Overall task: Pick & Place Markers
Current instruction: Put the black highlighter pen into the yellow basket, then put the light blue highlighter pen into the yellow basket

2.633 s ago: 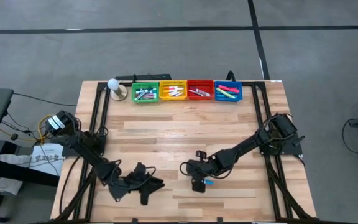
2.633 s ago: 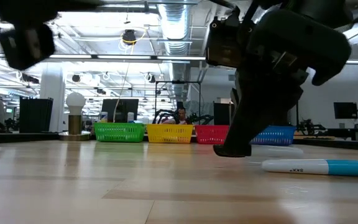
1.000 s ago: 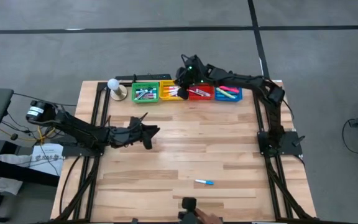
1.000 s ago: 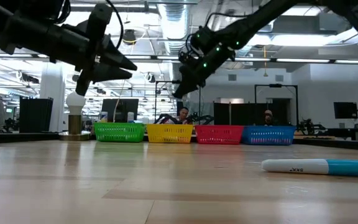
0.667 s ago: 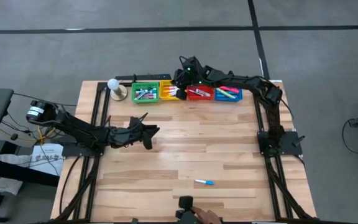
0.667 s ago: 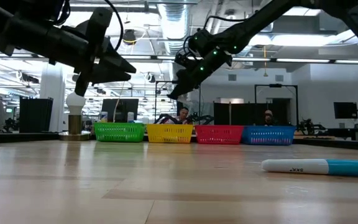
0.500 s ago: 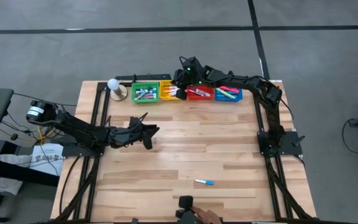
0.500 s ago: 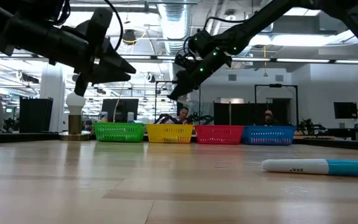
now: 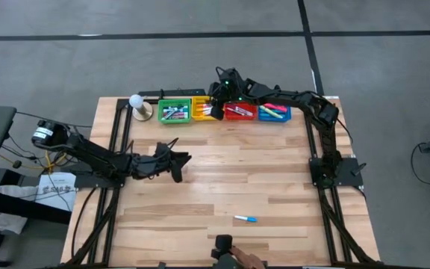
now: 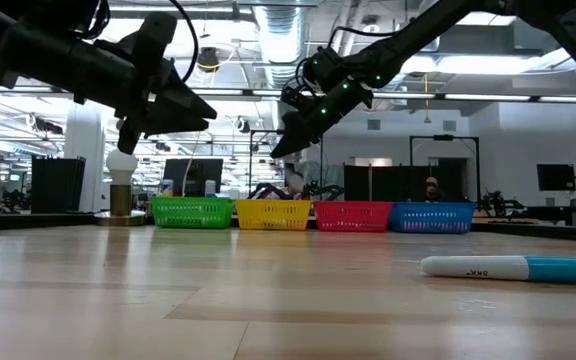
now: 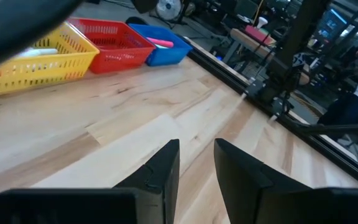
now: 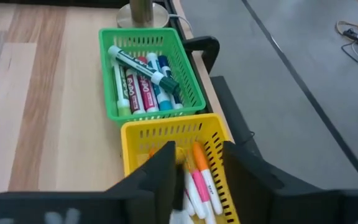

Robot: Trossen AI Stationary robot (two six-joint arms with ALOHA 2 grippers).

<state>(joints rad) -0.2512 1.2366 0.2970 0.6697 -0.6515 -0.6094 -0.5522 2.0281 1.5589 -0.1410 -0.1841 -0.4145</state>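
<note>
Pale wooden planks make up the tabletop [image 9: 222, 175], which is framed by dark rails and surrounded by grey floor. Over the far edge the right gripper [image 9: 216, 101] is held above the yellow bin [image 12: 166, 149], its fingers [image 12: 159, 168] spread apart with nothing pinched between them; orange, pink and white markers [image 12: 197, 180] are seen lying lengthwise in that bin directly beneath. Just beside it, the green bin [image 12: 146, 73] is packed with capped markers in green, red, blue and white, laid roughly parallel. The red bin [image 9: 240, 110] and the blue bin [image 9: 274, 110] complete the touching row along the far edge, with pink and yellow-green markers showing in the blue one. A white ball on a small stand [image 9: 138, 105] is placed at the row's left end. The left gripper [image 9: 176, 163] is held above the left half of the table, its fingers [image 11: 160, 171] parted by a narrow gap and empty. One marker [image 9: 245, 219], white-bodied with a blue cap, is left lying flat near the front edge, well apart from both grippers and the bins, with bare wood all around it.
</note>
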